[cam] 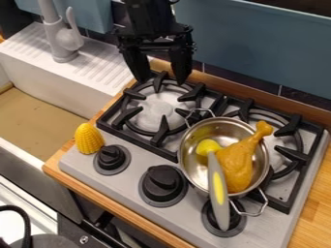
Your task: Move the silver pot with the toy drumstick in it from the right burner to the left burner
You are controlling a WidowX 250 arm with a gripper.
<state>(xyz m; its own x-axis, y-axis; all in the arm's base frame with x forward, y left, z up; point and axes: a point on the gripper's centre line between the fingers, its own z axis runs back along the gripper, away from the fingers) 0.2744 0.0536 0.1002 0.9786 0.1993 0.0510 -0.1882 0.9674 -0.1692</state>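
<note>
"Gripper (161,80) open?"

"Yep, empty. Pot (198,135) is below & to the rt. of its fingers, w/ a utensil (218,193) jutting over the rim; a bump there cld flip it out."

I am seeing a yellow corn cob (89,139) standing just beside the leftmost of three black knobs (163,183), which are forming a slanting row. To the left, a white sink (48,104) is showing me its ribbed ledge and tan basin floor (38,121), and a grey faucet (63,38) is rising from that ledge. Light wooden countertop (311,213) is edging the scene, blue panels (259,53) are running behind, and a black cable (24,220) is curving at the lower left.
</note>
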